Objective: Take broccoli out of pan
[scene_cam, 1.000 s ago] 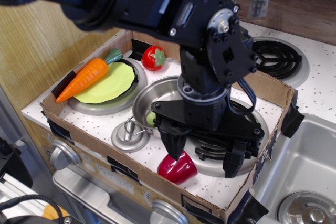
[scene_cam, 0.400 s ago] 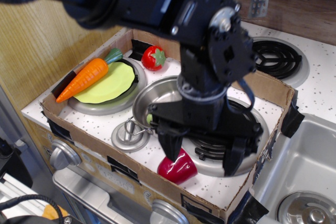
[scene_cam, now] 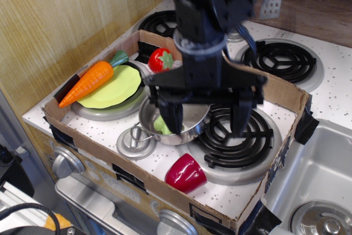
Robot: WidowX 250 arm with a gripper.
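The pan (scene_cam: pixel 146 119) is a shiny steel pot in the middle of the cardboard-walled stove top, with a wire loop handle at its front left. The light-green broccoli (scene_cam: pixel 161 125) lies inside it, against the left front wall. My gripper (scene_cam: pixel 208 118) hangs from above with its jaws wide open. The left finger (scene_cam: pixel 175 117) is above the pan near the broccoli. The right finger (scene_cam: pixel 240 115) is outside the pan, over the black coil burner. Nothing is held. The arm hides the back of the pan.
A carrot (scene_cam: pixel 88 82) lies on a lime plate (scene_cam: pixel 118 87) at the left. A red strawberry (scene_cam: pixel 160 60) sits behind the pan. A red cup (scene_cam: pixel 186 173) lies on its side in front. The cardboard wall (scene_cam: pixel 137 182) rings the area. A sink (scene_cam: pixel 319 185) is at the right.
The arm has moved back and away from the front, off the red cup. Its open fingers now straddle the pan's right side, the left one above the pan near the broccoli.
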